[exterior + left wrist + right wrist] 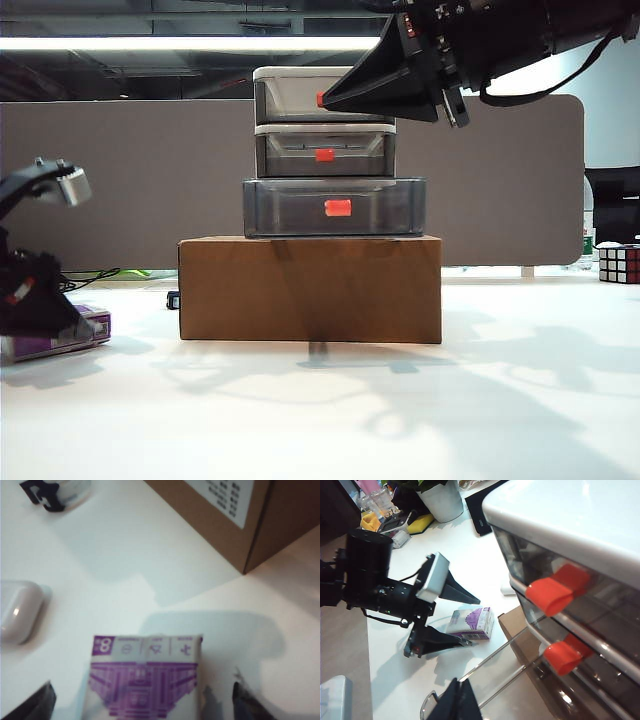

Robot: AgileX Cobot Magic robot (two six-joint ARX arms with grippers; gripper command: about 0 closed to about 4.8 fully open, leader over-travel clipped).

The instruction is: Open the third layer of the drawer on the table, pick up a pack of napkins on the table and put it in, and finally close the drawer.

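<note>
The pack of napkins (62, 335) lies flat on the bench (330, 420) near its left edge, well apart from the drawer (330, 150). The left gripper (142, 702) hangs low over it with its jaws spread wide and nothing in them; in the left wrist view the two dark fingertips (30, 705) stand on either side of the purple-and-white wrapper, not yet touching it. A small white oval case (15, 610) sits just beside the pack.

Toward the middle of the bench the drawer stands on a brown cardboard box (310, 288), and the third layer (335, 207) juts forward of the two trays above it (so the opening step looks done). The step in hand is judged to be the pickup.

On the right, the right gripper (385, 85) is up at the top tray, near its red handle; it holds nothing that can be seen, and its jaws are closed.

Next, the left gripper would need to settle squarely onto the pack, close on its soft sides without crushing it, lift, and carry it right to the pulled-out tray.
</note>
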